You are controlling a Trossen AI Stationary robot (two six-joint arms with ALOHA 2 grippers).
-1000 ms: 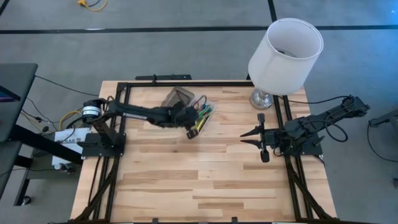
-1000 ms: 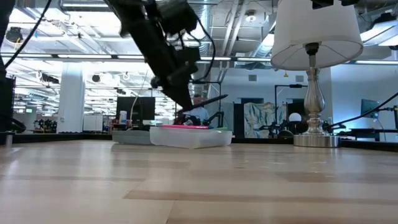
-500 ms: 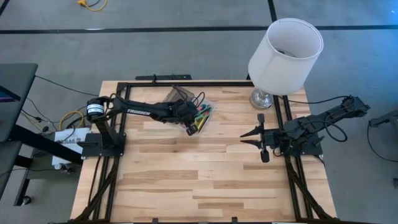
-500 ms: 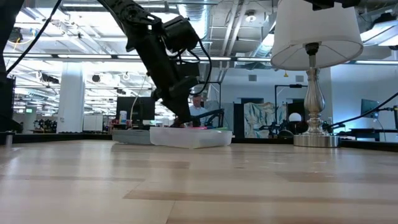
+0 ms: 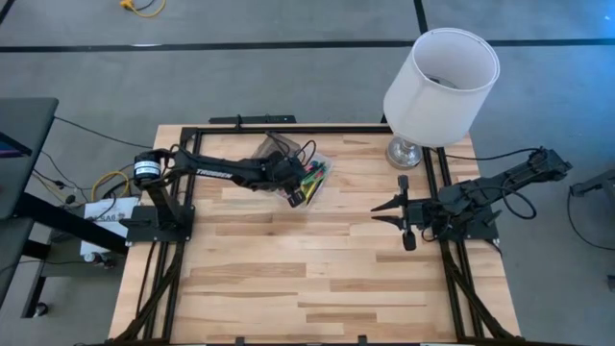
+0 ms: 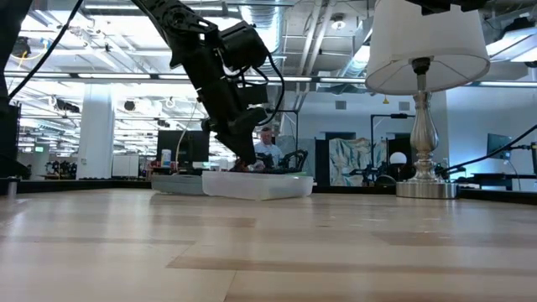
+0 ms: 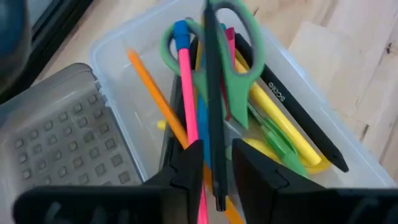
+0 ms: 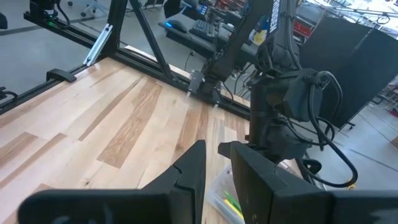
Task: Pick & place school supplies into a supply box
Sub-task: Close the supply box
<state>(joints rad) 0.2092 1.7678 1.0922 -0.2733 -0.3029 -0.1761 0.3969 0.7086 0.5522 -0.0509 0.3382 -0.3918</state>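
Clear plastic box (image 7: 124, 56): open, near the far edge of the desk (image 5: 317, 279), left of centre; grey grid-textured lid (image 7: 56, 140) lying flat just beside it, toward the far edge.

Contents, seen from the left wrist:
- green-handled scissors (image 7: 239, 74), lying on top of the other items
- pink pen (image 7: 189, 93), blue-capped at one end
- orange pencil (image 7: 155, 93), slanted along the box floor
- yellow marker (image 7: 277, 121), beside the scissors
- long black pen (image 7: 298, 115) with white lettering, along one box wall
- second dark pen (image 7: 214, 112), standing between the two fingers of the left gripper

Left gripper (image 7: 214, 177): just above the box, over the heap; fingers narrowly apart on either side of the dark pen; contact with it cannot be told. Arm stretched from its base at the left edge of the desk across to the box.

Right gripper (image 5: 389, 213): at rest near the right edge of the desk, well apart from the box; fingers set a narrow gap apart, holding nothing.

White-shaded lamp (image 5: 440, 85): on a silver base at the far right corner of the desk.

Black frame rails (image 5: 288, 130): along the far and side edges of the desk.
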